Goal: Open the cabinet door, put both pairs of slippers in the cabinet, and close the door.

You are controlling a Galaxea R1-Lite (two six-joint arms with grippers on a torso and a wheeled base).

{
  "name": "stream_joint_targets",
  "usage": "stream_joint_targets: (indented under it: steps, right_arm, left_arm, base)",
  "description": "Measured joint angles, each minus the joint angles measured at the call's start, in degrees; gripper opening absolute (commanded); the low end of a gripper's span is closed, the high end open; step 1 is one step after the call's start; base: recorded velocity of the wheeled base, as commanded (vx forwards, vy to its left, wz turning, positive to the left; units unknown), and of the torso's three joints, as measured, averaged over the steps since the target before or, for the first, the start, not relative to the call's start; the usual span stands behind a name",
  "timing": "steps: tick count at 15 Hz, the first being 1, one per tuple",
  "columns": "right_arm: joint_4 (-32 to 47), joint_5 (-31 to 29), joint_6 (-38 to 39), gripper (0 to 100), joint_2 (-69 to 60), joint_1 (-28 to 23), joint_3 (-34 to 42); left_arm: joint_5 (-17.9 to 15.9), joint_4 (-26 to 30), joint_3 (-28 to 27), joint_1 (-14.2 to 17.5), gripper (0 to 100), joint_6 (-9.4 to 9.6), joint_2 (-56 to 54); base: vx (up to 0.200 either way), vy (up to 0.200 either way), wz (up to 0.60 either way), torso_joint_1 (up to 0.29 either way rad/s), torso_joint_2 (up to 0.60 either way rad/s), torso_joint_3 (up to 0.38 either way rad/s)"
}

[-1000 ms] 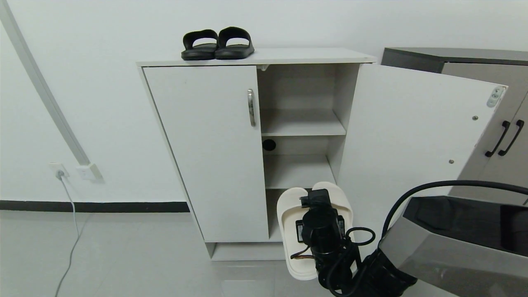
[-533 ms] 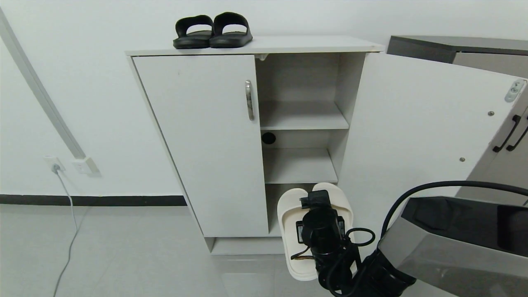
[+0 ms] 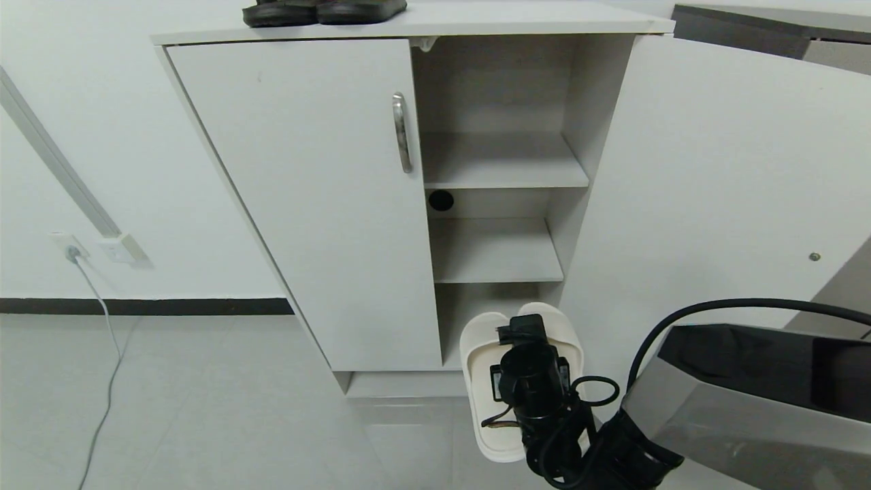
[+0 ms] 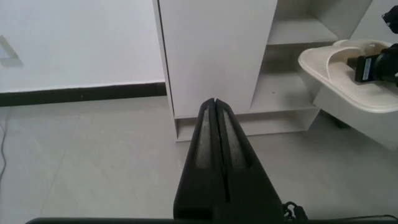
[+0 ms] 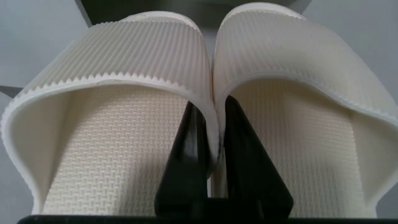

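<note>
Before the open cabinet (image 3: 306,204), right tool (image 5: 216,121) pinches the white slippers (image 3: 480,357) by their inner straps, left tool (image 4: 214,104) pressed together.

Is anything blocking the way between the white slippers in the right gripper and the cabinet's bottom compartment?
Nothing visible does. The right door is swung open, and the bottom compartment opens just beyond the toes of the white slippers clamped in the right gripper; the shut left door stands aside.

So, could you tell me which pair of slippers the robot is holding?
The white pair, its inner edges pinched between the fingers of the right gripper before the open cabinet; the black pair lies on the cabinet top.
</note>
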State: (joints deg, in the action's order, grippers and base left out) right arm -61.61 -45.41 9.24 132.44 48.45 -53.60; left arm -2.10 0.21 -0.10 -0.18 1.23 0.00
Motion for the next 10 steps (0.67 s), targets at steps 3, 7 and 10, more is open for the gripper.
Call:
stream_joint_targets:
  steps: [3,7,10]
  right_arm:
    - [-3.3,-0.21,-0.32,0,0.98,-0.46,-0.23]
    - [-20.83,-0.35,-8.81,0,4.5,-1.18,-0.33]
    - [-23.08,-0.33,-10.35,0,5.85,-1.6,-0.41]
  left_arm:
    - [0.0,-0.02,0.07,0.0,0,-0.09,0.0]
    - [-0.01,-0.02,0.07,0.0,0,-0.09,0.0]
    - [-0.01,-0.02,0.07,0.0,0,-0.11,0.0]
  base:
    - [0.0,0.0,0.0,0.003,0.01,-0.06]
    - [0.0,0.0,0.0,0.0,0.0,0.0]
    - [0.0,0.0,0.0,0.0,0.0,0.0]
